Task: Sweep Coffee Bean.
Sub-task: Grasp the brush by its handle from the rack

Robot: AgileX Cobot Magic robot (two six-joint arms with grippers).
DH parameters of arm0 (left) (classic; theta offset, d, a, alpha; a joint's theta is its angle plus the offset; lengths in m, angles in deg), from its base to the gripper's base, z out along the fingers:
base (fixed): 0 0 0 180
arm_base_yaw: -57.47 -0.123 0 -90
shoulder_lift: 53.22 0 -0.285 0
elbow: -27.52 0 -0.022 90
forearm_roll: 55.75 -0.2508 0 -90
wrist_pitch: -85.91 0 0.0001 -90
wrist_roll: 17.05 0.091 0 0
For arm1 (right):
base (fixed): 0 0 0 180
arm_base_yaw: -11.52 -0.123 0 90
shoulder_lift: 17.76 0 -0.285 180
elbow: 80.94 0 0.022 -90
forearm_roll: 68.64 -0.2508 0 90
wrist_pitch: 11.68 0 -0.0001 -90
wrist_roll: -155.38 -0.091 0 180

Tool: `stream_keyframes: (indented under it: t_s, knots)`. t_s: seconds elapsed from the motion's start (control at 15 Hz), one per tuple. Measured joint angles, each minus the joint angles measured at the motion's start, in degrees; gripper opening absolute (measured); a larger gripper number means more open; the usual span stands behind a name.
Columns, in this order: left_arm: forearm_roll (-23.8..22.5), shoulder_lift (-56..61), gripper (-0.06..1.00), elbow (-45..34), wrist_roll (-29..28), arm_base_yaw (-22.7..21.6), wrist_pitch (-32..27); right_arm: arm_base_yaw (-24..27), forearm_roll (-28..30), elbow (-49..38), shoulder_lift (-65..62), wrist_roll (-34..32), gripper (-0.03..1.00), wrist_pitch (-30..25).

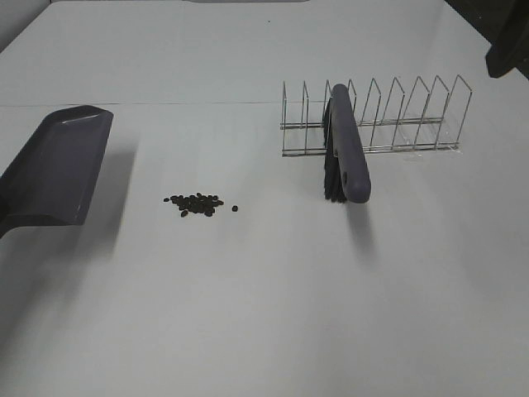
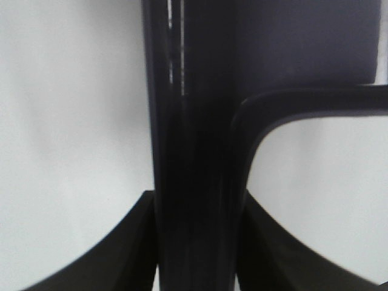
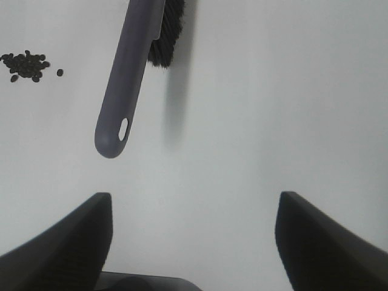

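Observation:
The coffee beans point(image 1: 197, 203) lie in a small loose cluster on the white table, with one bean a little to the right; they also show in the right wrist view point(image 3: 27, 65). A purple-grey dustpan point(image 1: 54, 169) is held above the table to their left. My left gripper point(image 2: 194, 242) is shut on the dustpan's handle point(image 2: 191, 151). A purple brush point(image 1: 347, 153) leans in the wire rack point(image 1: 372, 124), bristles down. My right gripper point(image 3: 194, 242) is open and empty, some way from the brush handle's end point(image 3: 121, 103); its arm shows at the far right point(image 1: 506, 50).
The wire rack stands at the back right with several upright dividers. A faint seam point(image 1: 165, 104) crosses the table behind the dustpan and the rack.

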Motion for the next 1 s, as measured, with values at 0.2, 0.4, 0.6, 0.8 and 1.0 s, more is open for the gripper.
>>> stream_keyframes:
  t_s: [0.2,0.4,0.6,0.8,1.0]
  knots:
    - [0.0,0.0,0.33,0.0,0.0,0.0,0.0,0.0,0.0,6.7,8.2,1.2,0.68,0.1]
    - [0.0,0.0,0.33,0.0,0.0,0.0,0.0,0.0,0.0,12.4,15.8,1.3,0.68,0.1]
    - [0.0,0.0,0.33,0.0,0.0,0.0,0.1,0.0,0.0,22.8,28.1,2.6,0.68,0.1]
    - [0.0,0.0,0.33,0.0,0.0,0.0,0.1,0.0,-0.1,30.4,35.1,2.6,0.68,0.1]
    - [-0.3,0.0,0.33,0.0,0.0,0.0,0.2,0.0,-1.9,38.4,42.9,2.7,0.68,0.1]
